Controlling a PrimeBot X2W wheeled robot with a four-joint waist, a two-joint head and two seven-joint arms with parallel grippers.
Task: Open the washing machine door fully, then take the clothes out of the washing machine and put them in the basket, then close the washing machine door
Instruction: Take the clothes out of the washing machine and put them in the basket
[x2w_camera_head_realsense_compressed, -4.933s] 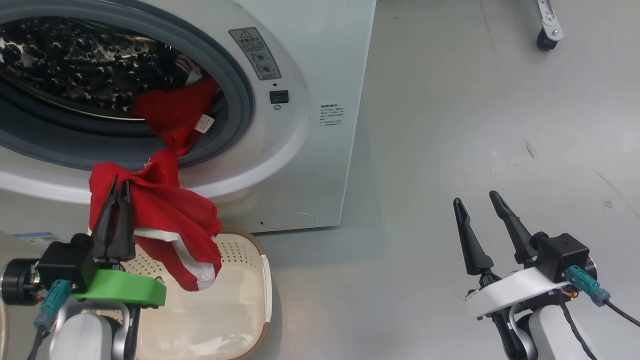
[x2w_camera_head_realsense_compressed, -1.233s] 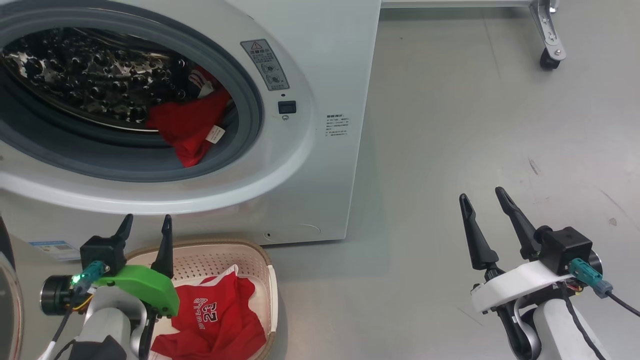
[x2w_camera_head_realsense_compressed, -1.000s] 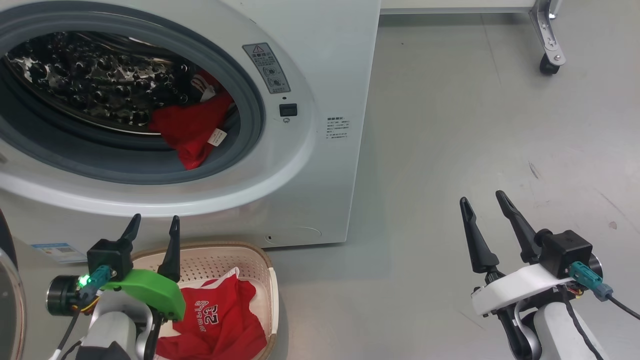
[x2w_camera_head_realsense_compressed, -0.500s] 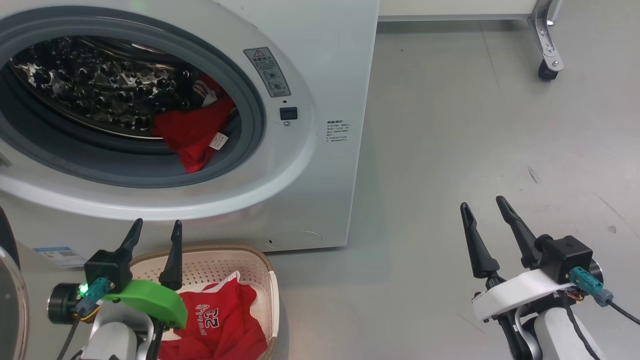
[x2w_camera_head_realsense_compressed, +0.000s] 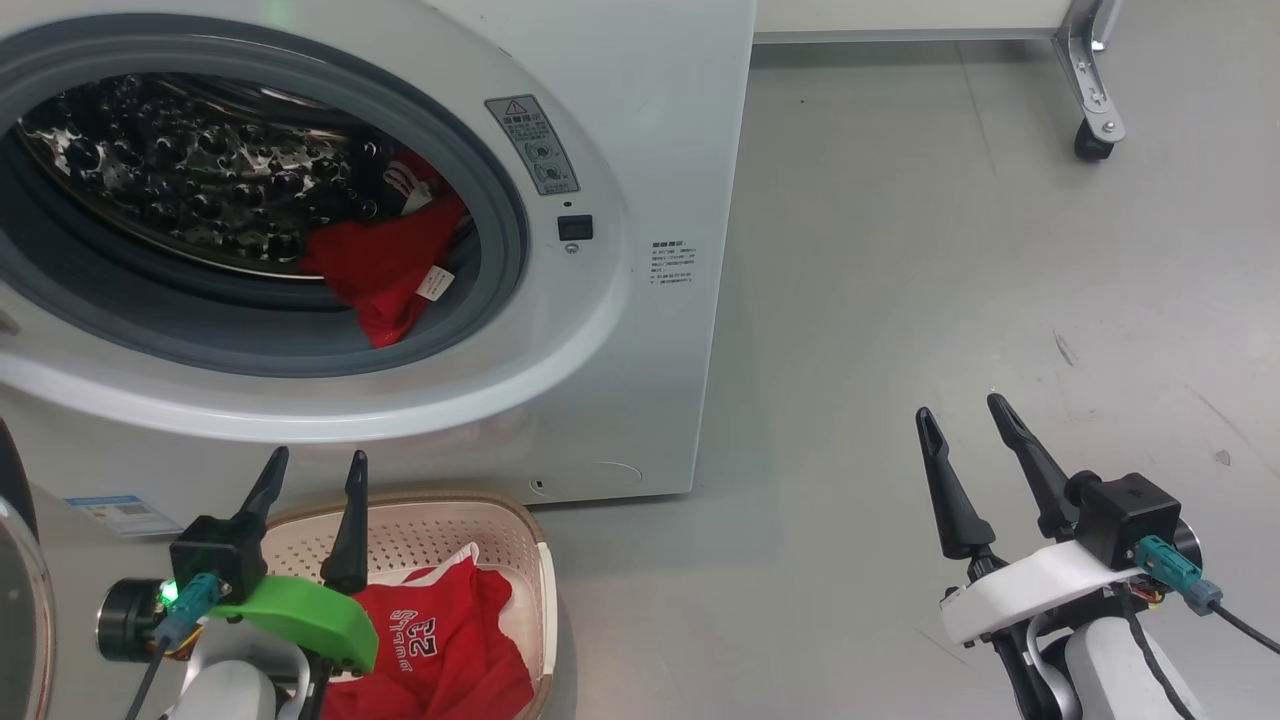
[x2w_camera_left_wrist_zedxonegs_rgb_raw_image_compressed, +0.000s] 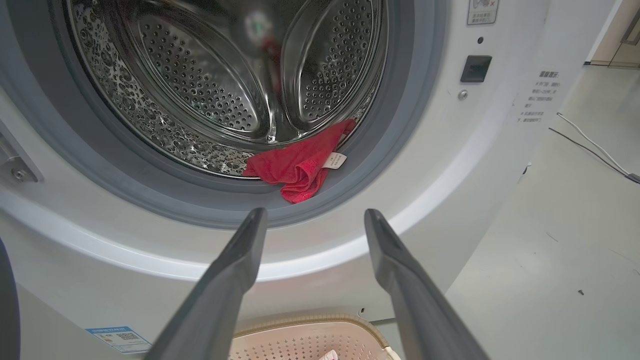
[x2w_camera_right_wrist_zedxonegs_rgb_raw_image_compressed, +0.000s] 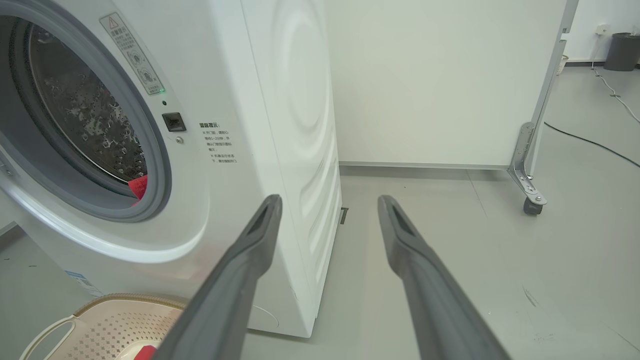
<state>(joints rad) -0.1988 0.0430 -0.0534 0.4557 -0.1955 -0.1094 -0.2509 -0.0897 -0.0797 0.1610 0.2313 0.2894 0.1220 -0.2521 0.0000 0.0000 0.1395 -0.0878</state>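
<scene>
1. Currently my left gripper (x2w_camera_head_realsense_compressed: 319, 455), lower left, stands released over the basket (x2w_camera_head_realsense_compressed: 430, 528).
2. My right gripper (x2w_camera_head_realsense_compressed: 958, 405), lower right: released, empty.
3. I see clothes (x2w_camera_head_realsense_compressed: 385, 265) in the washing machine (x2w_camera_head_realsense_compressed: 650, 120), upper left; a jersey (x2w_camera_head_realsense_compressed: 440, 640) in the basket.

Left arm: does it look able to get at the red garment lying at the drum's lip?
Probably yes: the left gripper is open, empty and aimed at the red garment on the grey gasket, with nothing between them.

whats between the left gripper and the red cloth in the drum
Left wrist view: only the grey gasket and white front ring of the washing machine lie between the open left gripper and the clothes at the drum's lip.
</scene>
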